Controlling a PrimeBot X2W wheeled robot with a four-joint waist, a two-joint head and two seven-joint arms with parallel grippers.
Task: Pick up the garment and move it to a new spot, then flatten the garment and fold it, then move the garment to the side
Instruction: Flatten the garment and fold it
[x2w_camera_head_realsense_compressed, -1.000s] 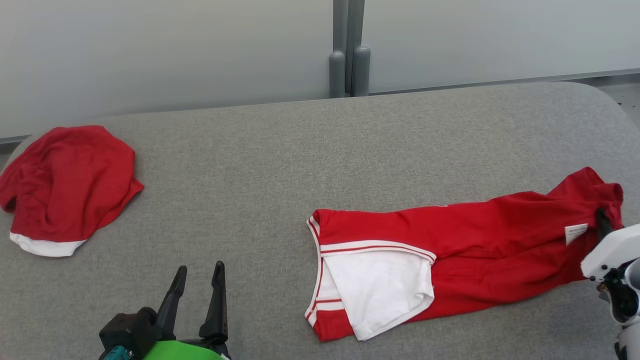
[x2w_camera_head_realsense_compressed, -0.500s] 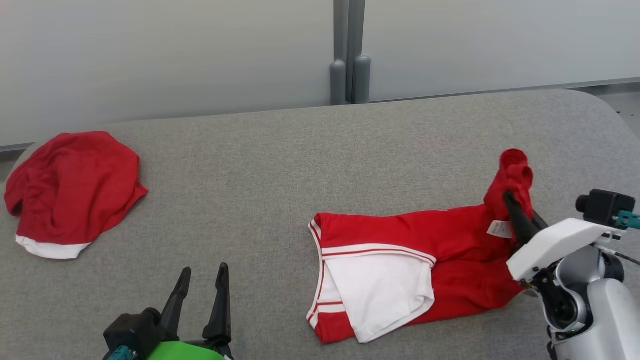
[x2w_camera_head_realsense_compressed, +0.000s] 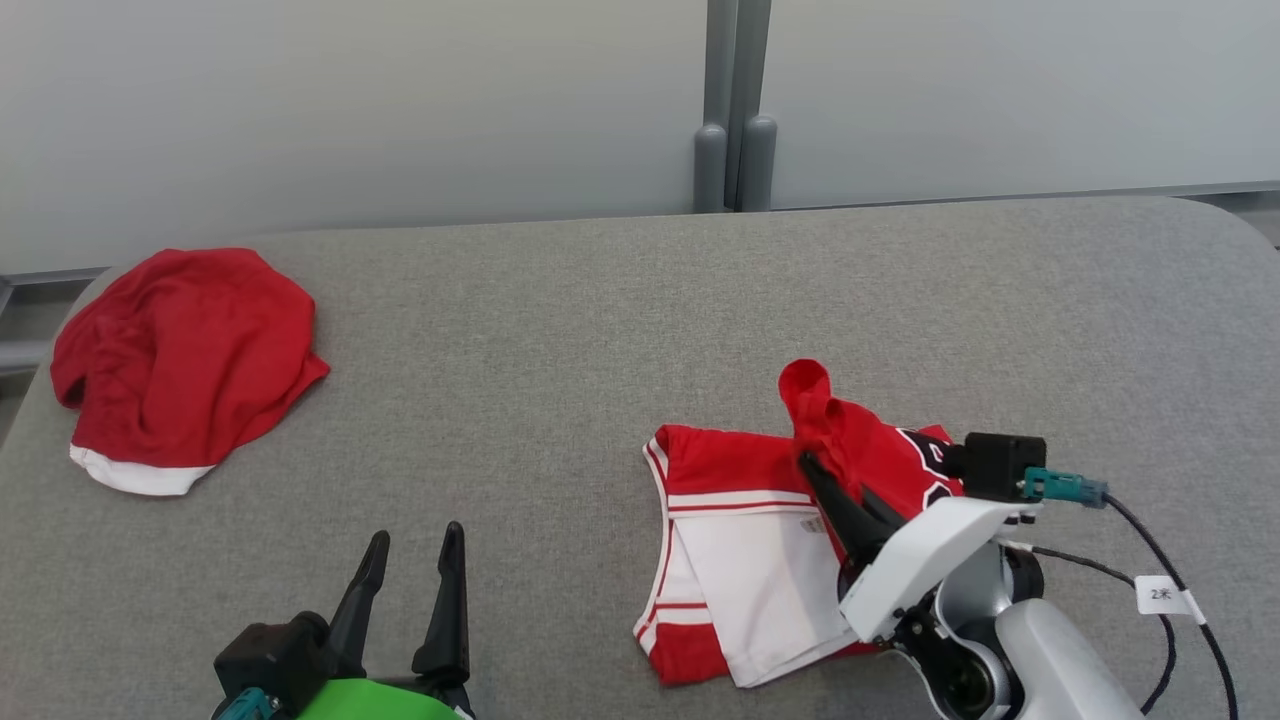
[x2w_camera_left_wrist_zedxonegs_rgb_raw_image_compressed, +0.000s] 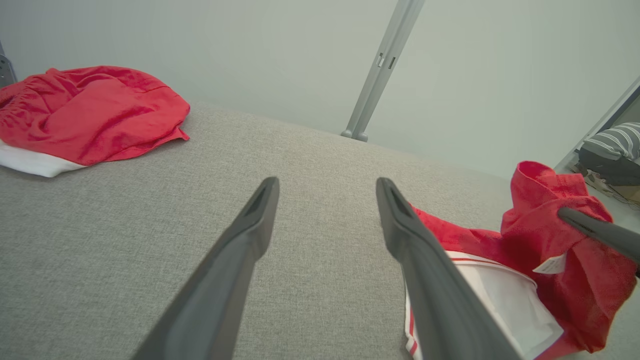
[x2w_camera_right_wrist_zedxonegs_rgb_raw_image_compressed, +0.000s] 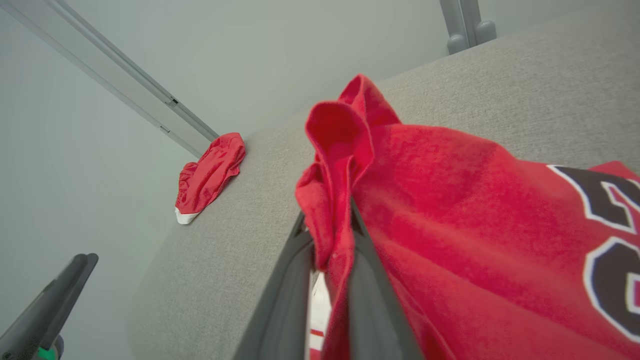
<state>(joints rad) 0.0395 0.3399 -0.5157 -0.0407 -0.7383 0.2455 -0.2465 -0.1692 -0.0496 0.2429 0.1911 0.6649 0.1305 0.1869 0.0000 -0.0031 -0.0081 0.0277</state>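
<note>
The red-and-white sports jersey (x2w_camera_head_realsense_compressed: 740, 470) lies on the grey fabric-covered table (x2w_camera_head_realsense_compressed: 560, 350), right of centre and toward the near edge. Its left end rests flat, showing white lining and striped trim. The right gripper (x2w_camera_head_realsense_compressed: 808, 462) is clamped tight on a bunched handful of red cloth at the jersey's other end, holding it raised above the flat part so that the fabric doubles over on itself. The left gripper (x2w_camera_head_realsense_compressed: 415, 545) hovers over bare table at the near left with its fingers spread wide and nothing between them. A crumpled red garment with a white hem (x2w_camera_head_realsense_compressed: 185, 360) sits well apart at the far left corner (probably not part of this fold).

This looks like the folding step, with a later fold well over. The next move calls for carrying the held end across to the striped left edge, lowering it until the layers lie square, and only then letting go, since a bunched grip may drop the cloth in a lump
</note>
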